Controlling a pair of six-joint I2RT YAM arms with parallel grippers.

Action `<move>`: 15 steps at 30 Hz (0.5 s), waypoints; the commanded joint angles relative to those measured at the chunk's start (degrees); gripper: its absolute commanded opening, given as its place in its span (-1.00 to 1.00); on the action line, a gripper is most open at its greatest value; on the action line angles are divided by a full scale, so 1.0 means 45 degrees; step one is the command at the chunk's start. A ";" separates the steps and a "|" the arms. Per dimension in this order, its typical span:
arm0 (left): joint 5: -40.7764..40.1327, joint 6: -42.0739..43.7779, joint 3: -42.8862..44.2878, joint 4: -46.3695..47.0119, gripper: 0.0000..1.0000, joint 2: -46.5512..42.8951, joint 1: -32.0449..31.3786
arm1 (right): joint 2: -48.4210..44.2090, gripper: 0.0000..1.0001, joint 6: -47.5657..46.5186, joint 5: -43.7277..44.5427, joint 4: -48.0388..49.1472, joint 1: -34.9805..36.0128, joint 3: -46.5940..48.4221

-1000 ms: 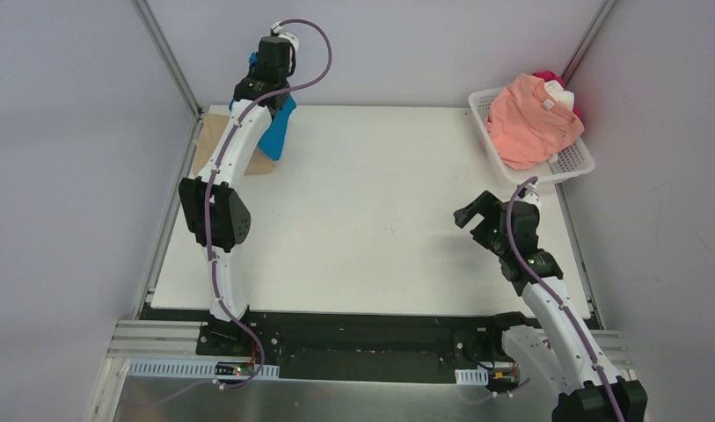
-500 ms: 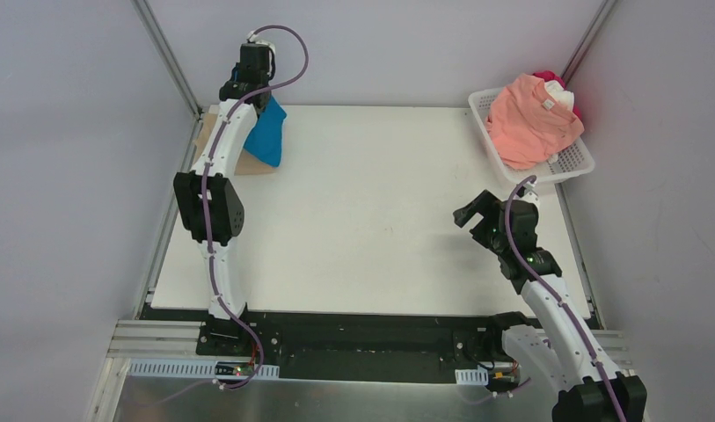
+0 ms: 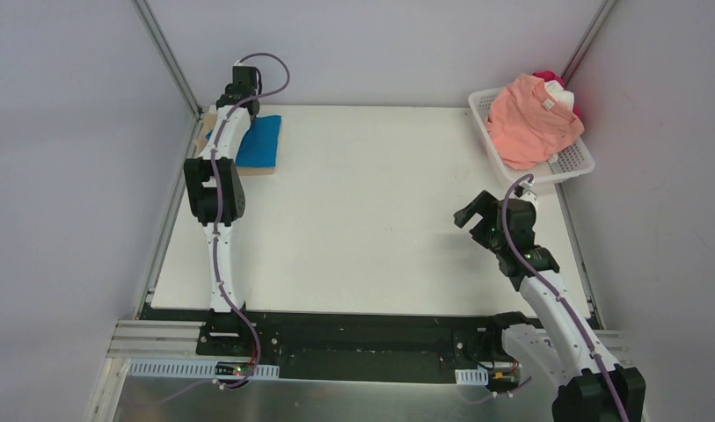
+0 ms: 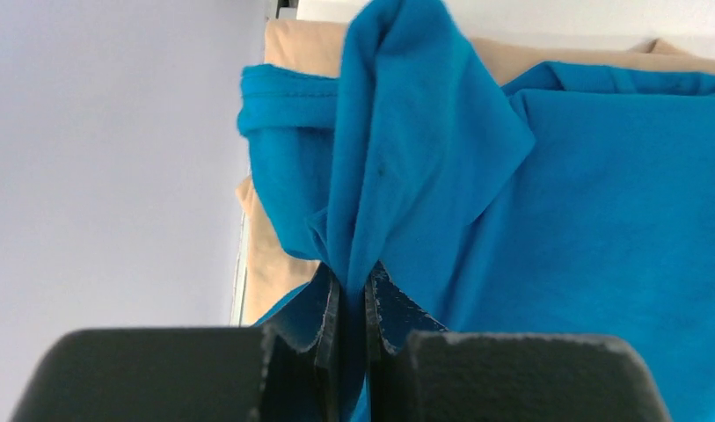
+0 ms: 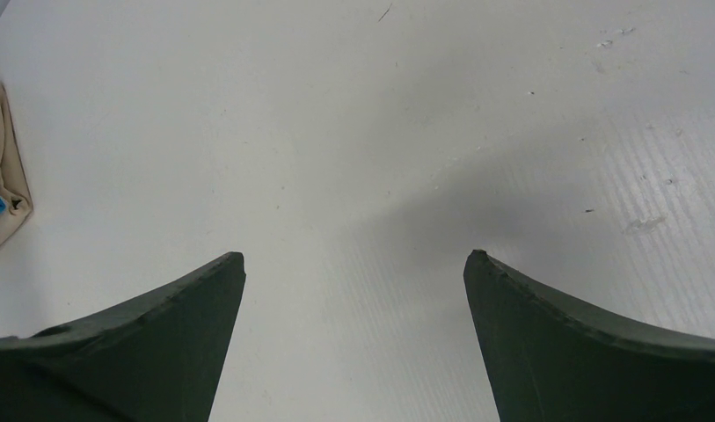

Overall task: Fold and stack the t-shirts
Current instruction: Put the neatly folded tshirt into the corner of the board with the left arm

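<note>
A bright blue t-shirt (image 3: 259,142) lies spread over a folded tan t-shirt (image 3: 263,168) at the table's far left corner. My left gripper (image 4: 352,280) is shut on a pinched ridge of the blue t-shirt (image 4: 600,193), with the tan t-shirt (image 4: 261,255) showing underneath. In the top view the left gripper (image 3: 220,123) is at the shirt's left edge, mostly hidden by its arm. At the far right a salmon-pink t-shirt (image 3: 529,119) lies heaped in a basket over white and red ones. My right gripper (image 5: 353,259) hangs open above bare table, holding nothing.
The white lattice basket (image 3: 575,163) stands at the table's far right corner. Grey walls and metal frame posts (image 3: 164,53) close in the table at the left, back and right. The white tabletop (image 3: 371,202) lies between the two arms.
My left arm has swung left and down with the blue t-shirt. The shirt hung bunched from the gripper before; now it lies flat over the tan one. The right arm stayed still.
</note>
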 commanded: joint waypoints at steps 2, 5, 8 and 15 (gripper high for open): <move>-0.0496 -0.0599 0.0665 0.0316 -0.94 0.0023 0.0336 | 0.0172 0.99 -0.0217 0.0326 0.0305 -0.0064 0.0229; -0.1118 -0.0778 0.0922 0.0375 -0.79 0.0253 0.0423 | 0.0262 0.99 -0.0217 0.0279 0.0301 -0.0066 0.0268; -0.2195 -0.0893 0.1556 0.0478 0.26 0.0507 0.0440 | 0.0317 0.99 -0.0147 0.0342 0.0289 -0.0057 0.0285; -0.2489 -0.2020 0.1366 0.0459 0.98 -0.1119 0.0410 | 0.0003 0.99 0.0053 0.0247 0.0019 -0.0057 0.0425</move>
